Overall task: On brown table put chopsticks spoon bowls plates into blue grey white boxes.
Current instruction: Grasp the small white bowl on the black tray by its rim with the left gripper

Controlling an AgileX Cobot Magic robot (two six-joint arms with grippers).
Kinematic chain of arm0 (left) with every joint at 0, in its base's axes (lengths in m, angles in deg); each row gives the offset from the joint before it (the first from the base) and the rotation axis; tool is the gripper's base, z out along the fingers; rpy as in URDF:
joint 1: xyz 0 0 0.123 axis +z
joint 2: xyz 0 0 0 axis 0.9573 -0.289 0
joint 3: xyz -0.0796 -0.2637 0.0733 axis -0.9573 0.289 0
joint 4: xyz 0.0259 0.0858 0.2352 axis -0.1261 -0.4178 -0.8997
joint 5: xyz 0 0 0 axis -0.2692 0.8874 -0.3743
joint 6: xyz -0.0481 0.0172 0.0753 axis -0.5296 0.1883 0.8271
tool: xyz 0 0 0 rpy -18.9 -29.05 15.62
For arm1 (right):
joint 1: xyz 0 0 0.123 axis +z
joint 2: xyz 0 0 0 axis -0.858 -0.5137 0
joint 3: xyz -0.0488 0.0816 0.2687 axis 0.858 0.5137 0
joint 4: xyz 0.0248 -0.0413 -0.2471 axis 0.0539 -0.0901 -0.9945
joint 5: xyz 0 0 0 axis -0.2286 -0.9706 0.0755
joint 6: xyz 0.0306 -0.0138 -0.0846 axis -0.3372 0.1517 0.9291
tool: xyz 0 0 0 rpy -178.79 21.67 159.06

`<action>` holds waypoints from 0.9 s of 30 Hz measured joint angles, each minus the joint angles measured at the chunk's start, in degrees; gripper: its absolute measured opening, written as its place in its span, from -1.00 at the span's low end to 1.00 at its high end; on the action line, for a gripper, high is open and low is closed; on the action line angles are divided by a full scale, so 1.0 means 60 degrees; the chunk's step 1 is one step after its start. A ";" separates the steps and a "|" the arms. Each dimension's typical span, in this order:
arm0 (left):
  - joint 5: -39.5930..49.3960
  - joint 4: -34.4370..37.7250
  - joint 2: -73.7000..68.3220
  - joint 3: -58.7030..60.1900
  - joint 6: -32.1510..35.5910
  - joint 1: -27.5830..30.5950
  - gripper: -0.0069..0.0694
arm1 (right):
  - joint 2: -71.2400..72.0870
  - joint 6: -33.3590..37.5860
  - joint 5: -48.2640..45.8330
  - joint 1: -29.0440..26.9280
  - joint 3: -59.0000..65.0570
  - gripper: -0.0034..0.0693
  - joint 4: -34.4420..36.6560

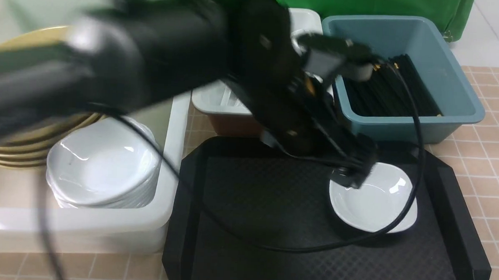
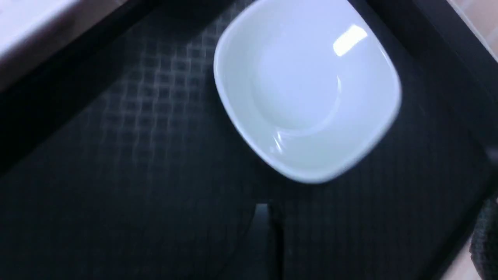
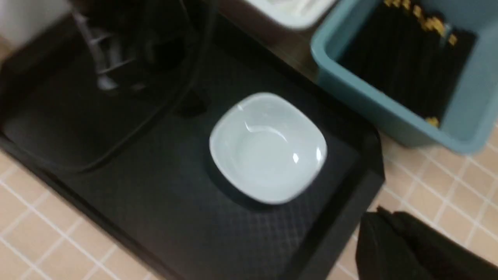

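A white rounded-square plate lies alone on the black tray; it also shows in the left wrist view and the right wrist view. My left gripper hangs at the plate's back-left rim, blurred, open and empty. My right gripper is shut and empty over the brown table, beside the tray's right edge. Black chopsticks lie in the blue box. Yellow bowls and stacked white plates sit in the white tub. White spoons show in part in the grey box.
The grey box stands behind the tray, half hidden by my left arm. The arm's cable loops over the tray. The tray has raised rims. A green cloth hangs at the back.
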 joint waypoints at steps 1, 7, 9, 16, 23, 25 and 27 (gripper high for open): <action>-0.0112 0.0039 -0.0277 -0.0025 0.0000 0.0000 0.81 | 0.0227 -0.0038 -0.0025 0.0000 0.0146 -0.77 -0.0048; -0.1302 0.0238 -0.1981 -0.0067 0.0000 0.0008 0.74 | 0.0756 -0.0063 -0.0100 0.0000 0.0606 -0.77 -0.0156; -0.1832 0.0238 -0.2367 -0.0067 0.0000 0.0008 0.70 | 0.0756 -0.0063 -0.0069 0.0000 0.0635 -0.77 -0.0156; -0.3021 0.0451 -0.2919 -0.0075 -0.0008 0.0008 0.29 | 0.0756 -0.0075 0.0059 0.0000 0.0670 -0.77 -0.0174; -0.3312 0.0627 -0.2888 -0.0157 0.0105 0.0008 -0.69 | 0.0756 -0.0145 0.0331 0.0000 0.1060 -0.77 -0.0036; -0.2953 0.0462 -0.2539 -0.0157 0.0235 0.0030 -0.76 | 0.0756 -0.0145 0.0422 0.0000 0.1070 -0.77 0.0073; -0.2284 0.0062 -0.2022 -0.0146 0.0343 0.0108 -0.80 | 0.0743 -0.0040 0.0527 0.0000 0.1018 -0.77 0.0296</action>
